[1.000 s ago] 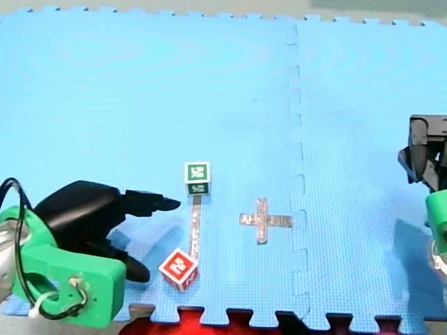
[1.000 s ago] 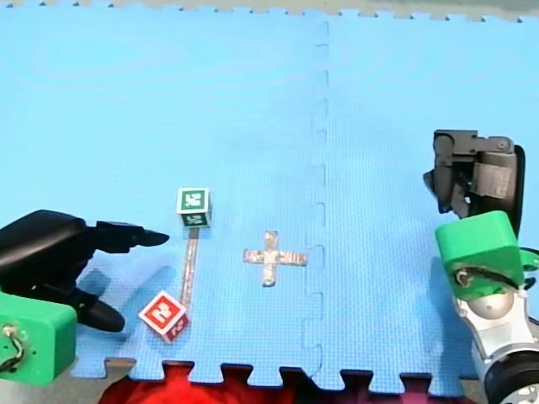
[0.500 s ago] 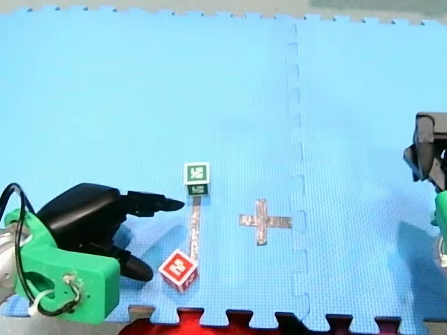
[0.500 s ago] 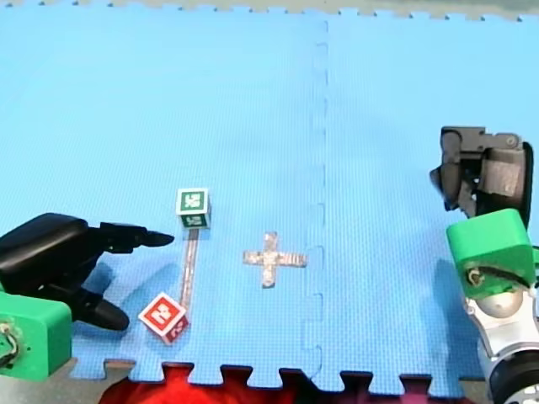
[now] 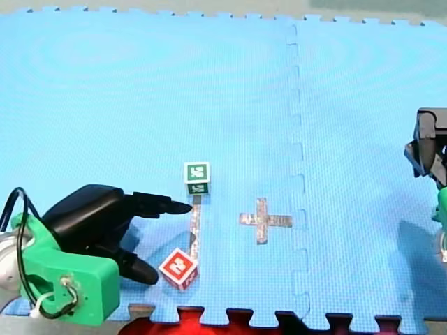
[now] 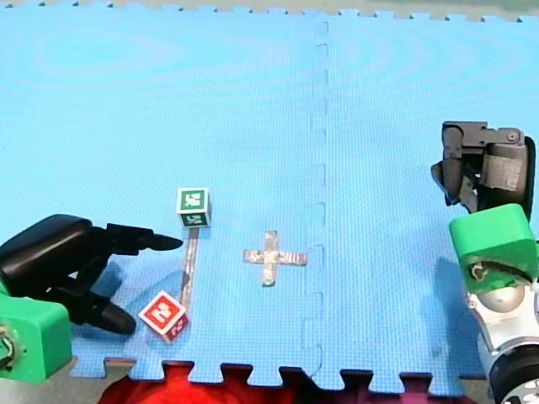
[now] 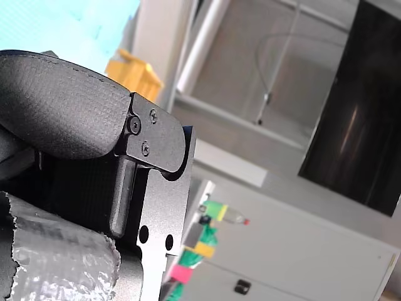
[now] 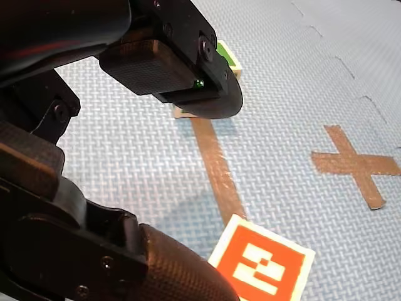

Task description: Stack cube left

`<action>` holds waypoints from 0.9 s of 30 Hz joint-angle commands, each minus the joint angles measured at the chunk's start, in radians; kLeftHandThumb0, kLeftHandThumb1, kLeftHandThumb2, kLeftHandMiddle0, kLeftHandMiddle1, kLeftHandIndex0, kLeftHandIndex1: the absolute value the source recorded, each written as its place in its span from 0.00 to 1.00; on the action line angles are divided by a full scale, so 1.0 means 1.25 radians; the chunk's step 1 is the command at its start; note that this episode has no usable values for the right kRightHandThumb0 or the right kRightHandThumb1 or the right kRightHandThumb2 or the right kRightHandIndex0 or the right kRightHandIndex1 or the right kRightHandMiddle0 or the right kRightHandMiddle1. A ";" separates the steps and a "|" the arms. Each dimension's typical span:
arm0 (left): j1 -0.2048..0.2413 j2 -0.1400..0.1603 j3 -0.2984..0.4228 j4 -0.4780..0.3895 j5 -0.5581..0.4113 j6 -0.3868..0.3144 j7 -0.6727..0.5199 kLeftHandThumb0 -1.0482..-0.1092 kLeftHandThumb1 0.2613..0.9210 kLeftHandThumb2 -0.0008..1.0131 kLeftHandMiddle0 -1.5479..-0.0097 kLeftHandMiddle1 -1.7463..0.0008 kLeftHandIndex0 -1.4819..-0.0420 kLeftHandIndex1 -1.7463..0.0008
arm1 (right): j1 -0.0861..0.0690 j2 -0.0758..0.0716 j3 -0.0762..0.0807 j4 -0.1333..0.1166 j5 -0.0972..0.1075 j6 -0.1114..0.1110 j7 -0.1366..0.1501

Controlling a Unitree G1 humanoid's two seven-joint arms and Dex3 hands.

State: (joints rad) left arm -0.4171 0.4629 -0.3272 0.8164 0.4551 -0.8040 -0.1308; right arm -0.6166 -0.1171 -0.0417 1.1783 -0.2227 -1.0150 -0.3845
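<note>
Everything turns on the small red cube (image 5: 179,269) with a white-framed marker on its top face. It sits on the blue foam mat (image 5: 140,105), close to the mat's near edge. The left hand (image 5: 105,227) is just beside the red cube on its left, holding nothing, its black fingers (image 5: 166,206) uncurled. The upper finger reaches out past the red cube's far side toward the silver tape strip (image 5: 195,227), while the lower one ends just short of the cube's left face. It looks apart from the cube rather than touching it. So the cube lies to the right of the finger gap and a little nearer the mat's edge. By my judgement the hand must shift that way before the fingers can bracket it. The right hand (image 6: 484,168) is well apart on the red cube's right, far beyond the silver tape cross (image 5: 264,220); it is holding nothing, though I cannot tell whether it is open or closed, and the left hand is plainly the nearer. A cube has no long axis. This one sits flat but turned, one corner pointing at the near edge, as the second wrist view also shows (image 8: 263,266). The small green cube (image 5: 197,178) with a white marker stands beyond the red cube at the strip's far end, square to the mat.
</note>
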 commanded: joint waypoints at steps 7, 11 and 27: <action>-0.013 0.004 0.000 0.013 -0.057 0.013 -0.128 0.14 0.75 0.01 0.47 0.00 0.55 0.97 | -0.002 -0.003 -0.002 -0.004 0.002 0.001 -0.008; -0.015 0.003 0.004 0.015 -0.083 0.017 -0.177 0.10 0.77 0.01 0.42 0.00 0.49 0.96 | -0.002 -0.003 -0.003 -0.008 0.003 0.001 -0.007; 0.000 0.009 0.014 -0.081 -0.115 0.105 -0.278 0.06 0.78 0.00 0.39 0.00 0.41 0.97 | 0.004 -0.001 -0.007 -0.017 0.004 0.010 -0.010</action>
State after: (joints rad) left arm -0.4237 0.4725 -0.3139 0.7243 0.3179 -0.6775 -0.4758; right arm -0.6155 -0.1159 -0.0484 1.1614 -0.2216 -1.0071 -0.3946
